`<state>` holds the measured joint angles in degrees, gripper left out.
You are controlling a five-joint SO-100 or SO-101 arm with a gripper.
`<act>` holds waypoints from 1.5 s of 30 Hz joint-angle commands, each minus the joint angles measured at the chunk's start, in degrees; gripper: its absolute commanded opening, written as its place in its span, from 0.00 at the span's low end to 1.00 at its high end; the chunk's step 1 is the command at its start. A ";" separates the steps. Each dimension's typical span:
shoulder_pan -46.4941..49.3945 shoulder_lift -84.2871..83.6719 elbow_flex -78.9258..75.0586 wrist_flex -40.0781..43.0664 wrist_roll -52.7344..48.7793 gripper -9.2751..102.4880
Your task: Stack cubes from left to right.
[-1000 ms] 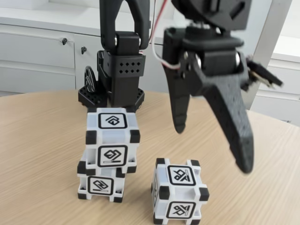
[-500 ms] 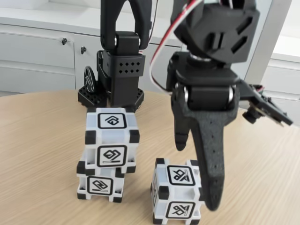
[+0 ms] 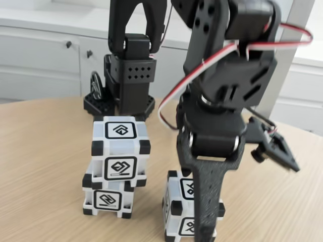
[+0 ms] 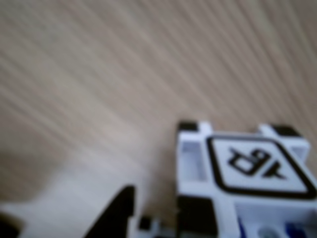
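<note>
Cubes: two stacked point(image 3: 119, 151) left of the claw point(image 3: 204, 222) in the fixed view; third cube point(image 3: 182, 212) on the table point(image 3: 45, 166), right under the claw. Jaws' spread couldn't be told, one finger covering it. Third cube left to grasp and stack, apparently.

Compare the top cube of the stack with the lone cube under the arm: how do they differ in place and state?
The top cube rests on another cube, while the lone cube sits directly on the table. The top cube stands free of the arm; the lone cube has the gripper lowered in front of it, partly covering its faces. Their glyphs differ. Both are white with black corner blocks.
</note>
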<state>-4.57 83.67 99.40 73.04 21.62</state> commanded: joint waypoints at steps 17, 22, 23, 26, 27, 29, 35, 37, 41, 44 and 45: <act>0.62 -1.49 -0.35 -0.62 0.09 0.09; 0.62 -0.18 -0.44 -0.53 -0.79 0.08; 0.62 0.70 -0.44 -0.53 -0.88 0.08; 0.62 5.19 -0.44 -0.44 -1.76 0.08; 0.62 6.94 -0.44 -0.44 -2.02 0.08; 0.53 10.55 -0.44 -0.44 -3.08 0.08; 0.53 21.27 -1.14 -0.44 -8.17 0.08; 0.53 24.61 -1.14 -0.44 -9.93 0.08; 0.53 32.08 -1.23 -0.26 -13.01 0.08; 0.53 38.76 -1.23 0.26 -14.77 0.08; 0.53 40.96 -1.23 0.35 -15.21 0.08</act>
<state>-4.57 117.07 99.49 72.95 8.00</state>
